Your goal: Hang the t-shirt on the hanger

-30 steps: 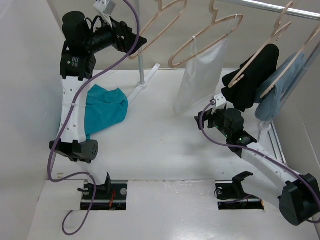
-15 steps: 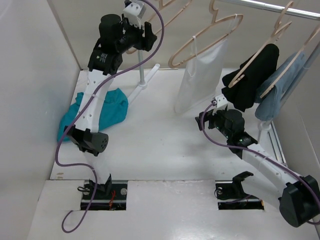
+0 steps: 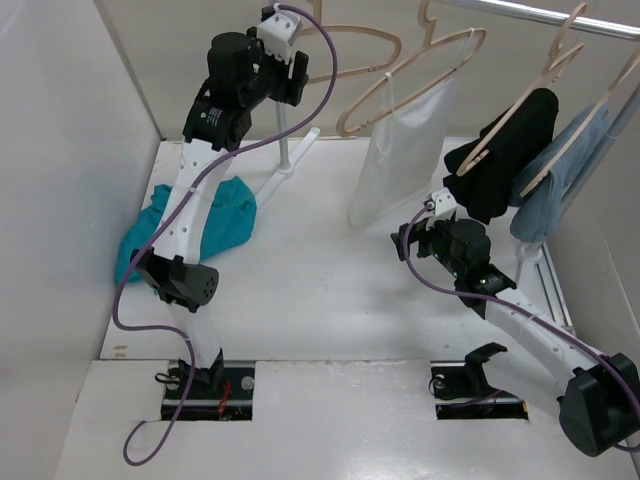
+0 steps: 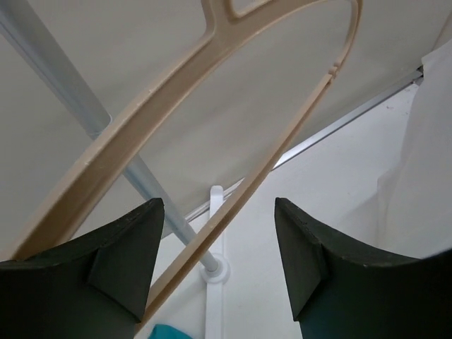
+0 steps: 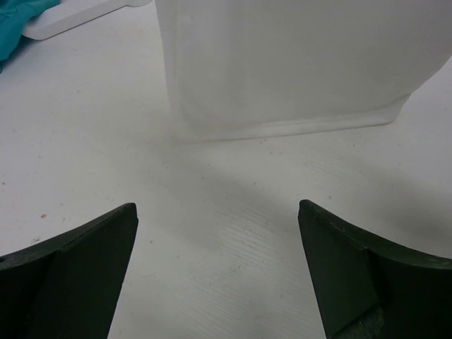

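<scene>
My right claw (image 5: 217, 208) sits nearest, low over the white surface (image 3: 320, 290). Its fingers are spread wide apart with nothing between them. Just beyond it hangs a see-through white garment (image 5: 282, 63), whose hem reaches down close to the surface.

Off to my left, the teal t-shirt (image 3: 225, 215) lies crumpled in a heap on the surface beside the left wall, partly hidden behind my left arm. It is on no hanger, and neither claw touches it. A corner of it also shows at the top left edge of the right wrist view.

Farther back and higher, my left claw (image 4: 217, 201) is raised beside the bare wooden hanger (image 4: 282, 135). Its fingers are apart. In the wrist view the hanger's lower bar crosses the gap between them, though I cannot tell whether it lies within the fingers' reach or somewhat beyond them. Behind the hanger a grey pole (image 4: 63, 78) slants down to its white foot on the surface.

Along the back, the metal rail (image 3: 560, 18) carries more hangers. One holds the white garment, and farther right hang a black garment (image 3: 505, 150) and a light blue one (image 3: 570, 170).
</scene>
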Action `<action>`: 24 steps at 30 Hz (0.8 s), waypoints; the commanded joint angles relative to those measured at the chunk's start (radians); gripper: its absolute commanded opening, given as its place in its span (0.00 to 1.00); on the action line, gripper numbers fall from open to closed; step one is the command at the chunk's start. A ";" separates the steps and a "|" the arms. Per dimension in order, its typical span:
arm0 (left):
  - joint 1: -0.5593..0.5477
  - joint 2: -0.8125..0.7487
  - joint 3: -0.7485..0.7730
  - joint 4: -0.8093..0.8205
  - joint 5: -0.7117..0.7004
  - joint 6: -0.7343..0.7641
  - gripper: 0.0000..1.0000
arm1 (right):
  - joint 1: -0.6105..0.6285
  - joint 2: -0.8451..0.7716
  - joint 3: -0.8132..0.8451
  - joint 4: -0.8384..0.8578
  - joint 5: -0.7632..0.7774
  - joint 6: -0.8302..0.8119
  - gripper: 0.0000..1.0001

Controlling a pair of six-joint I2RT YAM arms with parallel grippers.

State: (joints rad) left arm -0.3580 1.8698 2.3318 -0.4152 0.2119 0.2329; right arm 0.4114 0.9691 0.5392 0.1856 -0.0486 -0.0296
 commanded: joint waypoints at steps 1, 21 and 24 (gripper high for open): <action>-0.002 -0.072 0.023 0.042 -0.002 0.059 0.61 | -0.008 -0.018 0.007 0.025 -0.008 0.007 1.00; -0.002 -0.132 0.124 -0.082 0.363 0.071 0.77 | -0.008 0.010 0.016 0.025 -0.037 0.007 1.00; -0.002 -0.121 0.188 -0.037 0.363 0.034 0.86 | -0.008 0.019 0.025 0.025 -0.056 0.007 1.00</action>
State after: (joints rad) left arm -0.3584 1.8015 2.4390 -0.5079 0.4995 0.2932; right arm 0.4114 0.9813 0.5392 0.1856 -0.0727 -0.0299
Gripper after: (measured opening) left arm 0.852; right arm 0.995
